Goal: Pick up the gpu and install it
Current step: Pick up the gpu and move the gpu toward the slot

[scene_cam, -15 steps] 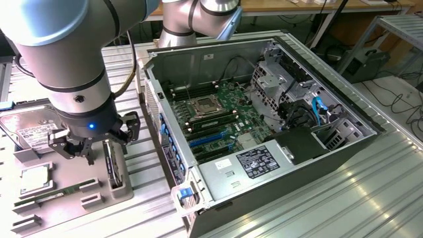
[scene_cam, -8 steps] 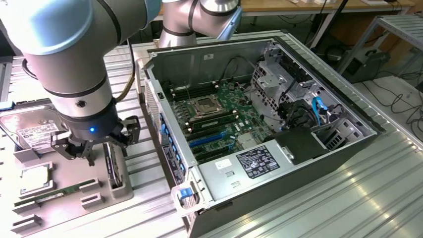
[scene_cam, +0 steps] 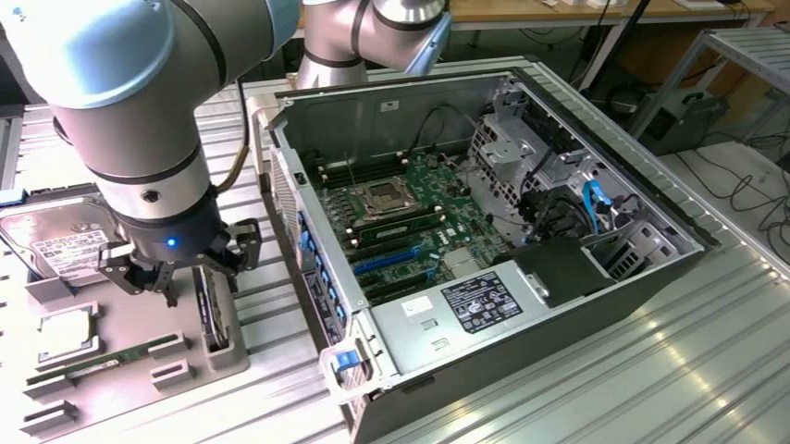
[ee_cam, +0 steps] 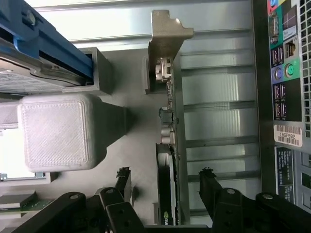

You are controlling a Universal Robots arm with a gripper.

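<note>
The thin dark gpu card (ee_cam: 167,194) ends in a dull silver metal bracket (ee_cam: 165,31). The pale grey plastic block (ee_cam: 53,133) looks finely ridged and matt. The ribbed metal desk (scene_cam: 642,370) shines.

The gpu (scene_cam: 214,314) stands on edge in the tray (scene_cam: 148,326), at the exterior view's left of the case (scene_cam: 370,116), hand (scene_cam: 185,277) astride it.

Open case (scene_cam: 370,116) on counter (scene_cam: 642,370), motherboard (scene_cam: 413,217) exposed. Beside it, grey tray (scene_cam: 210,368): hard drive (scene_cam: 55,242), processor (scene_cam: 68,335), memory stick (scene_cam: 92,364).
</note>
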